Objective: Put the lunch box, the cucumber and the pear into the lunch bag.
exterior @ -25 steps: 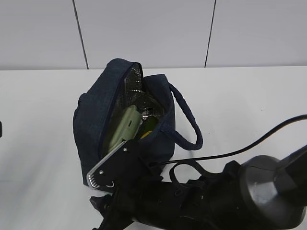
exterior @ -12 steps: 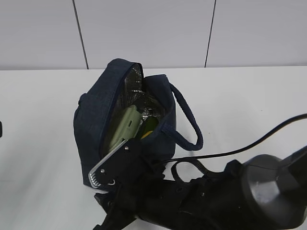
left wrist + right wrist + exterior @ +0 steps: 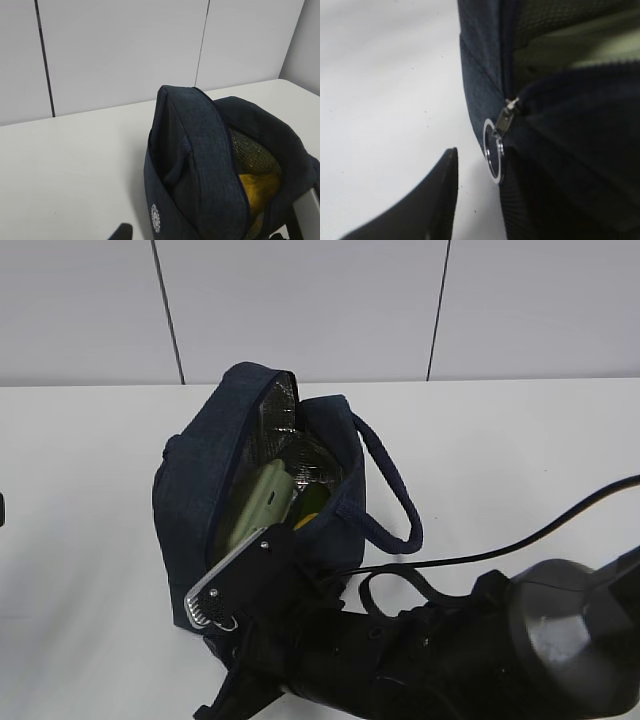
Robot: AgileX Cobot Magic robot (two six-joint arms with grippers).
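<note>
Exterior view first, from the left: the white table is bare on that side, and my left gripper is not visible in it. My left wrist view shows only a dark tip at the bottom edge, so I cannot tell how that gripper stands; nothing appears to be in it. Moving toward the middle, the lunch bag stands open on the table. Inside it I see the lunch box on edge against the left wall, a dark green sliver beside it that I take for the cucumber, and a patch of yellow below that, the pear. The left wrist view shows the same yellow low in the mouth. So I judge the packing itself done.

Right of the bag's near end sits my right gripper, close against the fabric. In the right wrist view one finger lies just left of the ring pull, not touching it; the other finger is just right of it, dark against the bag. The jaws look partly apart and hold nothing that I can see.

Next, I think, comes closing the bag: I must bring the ring between my fingers and pinch it squarely before pulling.
</note>
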